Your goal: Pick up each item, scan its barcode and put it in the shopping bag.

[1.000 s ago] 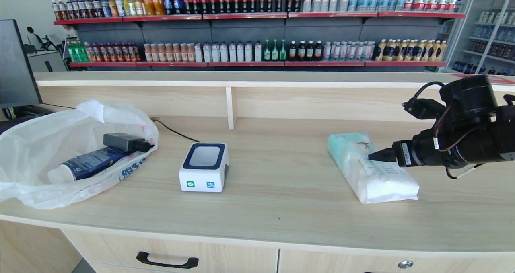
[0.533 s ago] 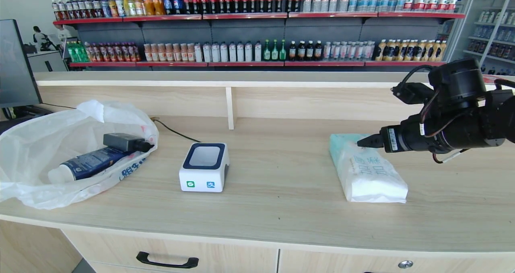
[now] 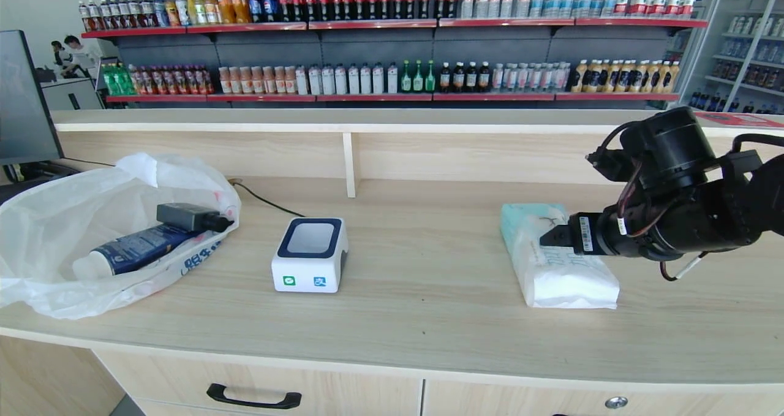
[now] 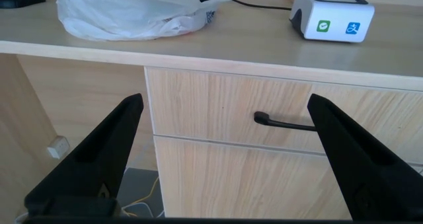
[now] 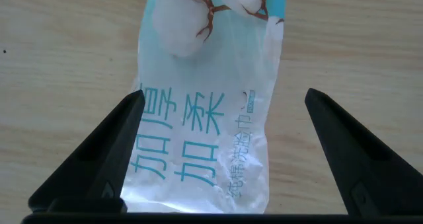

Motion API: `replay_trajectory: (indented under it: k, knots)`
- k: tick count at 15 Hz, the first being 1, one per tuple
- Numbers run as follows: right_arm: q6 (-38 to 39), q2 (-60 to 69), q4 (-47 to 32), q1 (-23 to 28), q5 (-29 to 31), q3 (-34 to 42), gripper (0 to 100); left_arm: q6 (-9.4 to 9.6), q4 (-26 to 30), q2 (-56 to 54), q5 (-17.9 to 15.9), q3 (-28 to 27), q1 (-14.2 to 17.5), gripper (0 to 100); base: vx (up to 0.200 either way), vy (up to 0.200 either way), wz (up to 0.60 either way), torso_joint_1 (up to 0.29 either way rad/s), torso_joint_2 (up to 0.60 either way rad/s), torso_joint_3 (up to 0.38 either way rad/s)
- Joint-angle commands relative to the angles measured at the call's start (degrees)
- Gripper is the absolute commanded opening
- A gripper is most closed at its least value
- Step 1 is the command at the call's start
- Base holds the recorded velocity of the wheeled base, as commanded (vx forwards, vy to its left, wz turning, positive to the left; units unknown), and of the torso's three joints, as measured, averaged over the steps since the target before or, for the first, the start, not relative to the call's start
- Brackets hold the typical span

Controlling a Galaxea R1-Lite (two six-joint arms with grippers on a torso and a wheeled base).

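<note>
A white and teal tissue pack point(image 3: 554, 263) point(image 5: 205, 85) lies flat on the wooden counter point(image 3: 429, 293), at the right. My right gripper point(image 3: 544, 237) point(image 5: 225, 95) hovers just over its middle, open, one finger on each side and neither touching it. The white barcode scanner point(image 3: 311, 254) point(image 4: 332, 20) stands mid-counter. At the left lies the white shopping bag point(image 3: 55, 220) point(image 4: 132, 12), holding a blue tube point(image 3: 131, 249) and a dark adapter point(image 3: 193, 216). My left gripper point(image 4: 225, 98) is open and empty, just above counter height, facing the drawer fronts.
A black cable point(image 3: 263, 200) runs from the scanner toward the back ledge point(image 3: 367, 125). A dark monitor point(image 3: 21, 97) stands at the far left. A drawer handle point(image 4: 284, 123) point(image 3: 253, 397) sits under the counter edge. Bottle shelves line the wall behind.
The tissue pack has swung from a diagonal to a straighter lie. My right gripper rose and shifted left, then came down over the pack's middle.
</note>
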State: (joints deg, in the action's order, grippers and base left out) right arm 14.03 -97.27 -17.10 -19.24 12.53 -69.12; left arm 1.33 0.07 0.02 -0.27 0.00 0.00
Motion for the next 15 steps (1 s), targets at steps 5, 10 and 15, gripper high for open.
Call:
replay_trajectory:
  k: [5,10,15]
  knots:
    - [1.3,-0.9,0.0,-4.3,0.0,-2.9,100,-0.01,0.0,0.0,0.0,0.0,0.0,100,0.0,0.0,0.0,0.0,0.0,0.0]
    - [2.4,-3.3,0.3,-4.2,1.4,-0.7,100,-0.01,0.0,0.0,0.0,0.0,0.0,100,0.0,0.0,0.0,0.0,0.0,0.0]
    - [6.6,-7.1,6.7,-6.2,3.0,0.6,100,-0.01,0.0,0.0,0.0,0.0,0.0,100,0.0,0.0,0.0,0.0,0.0,0.0]
